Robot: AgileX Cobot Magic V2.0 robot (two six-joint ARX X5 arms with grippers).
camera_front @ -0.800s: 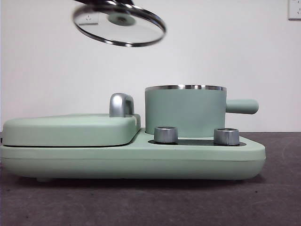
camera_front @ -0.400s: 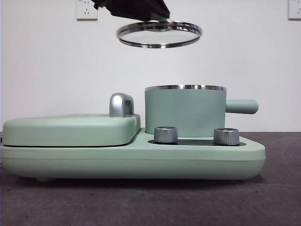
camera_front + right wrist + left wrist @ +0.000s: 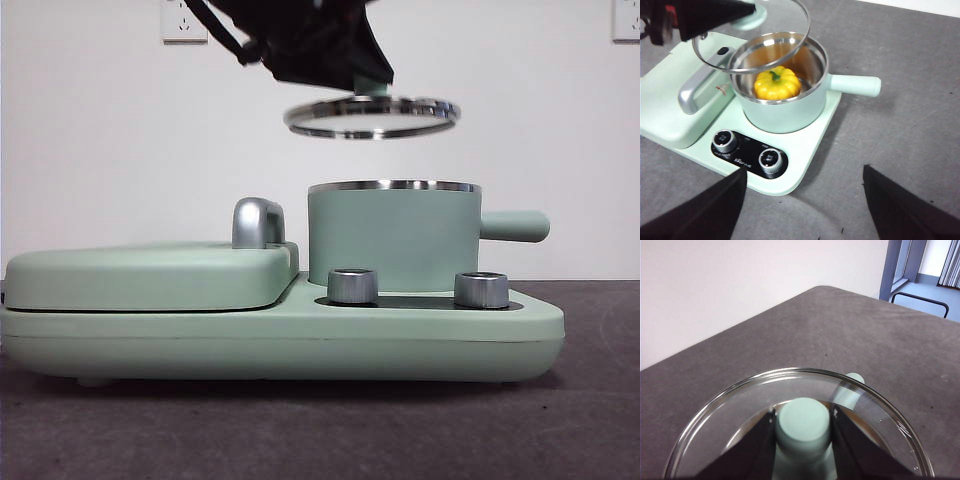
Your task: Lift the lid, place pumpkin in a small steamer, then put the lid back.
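Nearly home now: the small steamer (image 3: 395, 235) sits right of centre in the front view, and the pumpkin (image 3: 777, 84) is already inside it, so only the lid's return is left. Hanging just above the pot's rim, a shade left of square, is the lid (image 3: 372, 116), its knob pinched by the left gripper (image 3: 803, 426). Low in its own view, the right gripper (image 3: 805, 210) waits, jaws spread wide.

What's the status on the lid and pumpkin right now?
Left hand shut on lid knob, above small steamer, not seated. Pumpkin inside. Right hand open, clear. Nothing blocking.
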